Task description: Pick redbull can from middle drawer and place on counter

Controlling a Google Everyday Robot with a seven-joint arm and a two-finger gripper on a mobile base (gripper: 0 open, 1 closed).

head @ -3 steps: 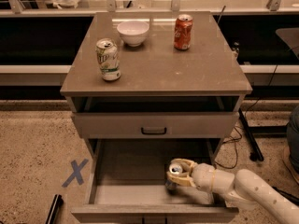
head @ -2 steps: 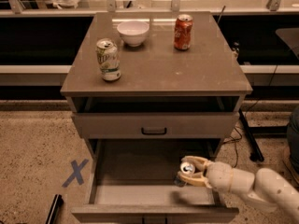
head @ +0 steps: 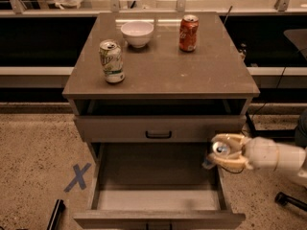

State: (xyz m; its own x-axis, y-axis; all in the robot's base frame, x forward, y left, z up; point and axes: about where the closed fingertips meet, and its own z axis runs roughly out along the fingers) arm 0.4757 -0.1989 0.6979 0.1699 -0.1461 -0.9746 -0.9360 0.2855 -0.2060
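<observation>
My gripper [head: 224,151] is at the right rim of the open middle drawer [head: 158,219], raised above its floor. It is shut on the redbull can [head: 220,150], whose shiny silver top faces up between the pale fingers [head: 229,164]; most of the can's body is hidden by them. The drawer's dark interior holds nothing else that I can see. The grey-brown counter [head: 192,71] lies above and behind the drawer.
On the counter stand a white-and-green can [head: 111,61] at the left, a white bowl [head: 137,33] at the back and a red-orange soda can [head: 188,32] at the back right. A shallower drawer front with a black handle [head: 158,134] sits above. A blue X [head: 77,177] marks the floor.
My gripper has carried the can to the right and upward, from low inside the drawer to its right rim.
</observation>
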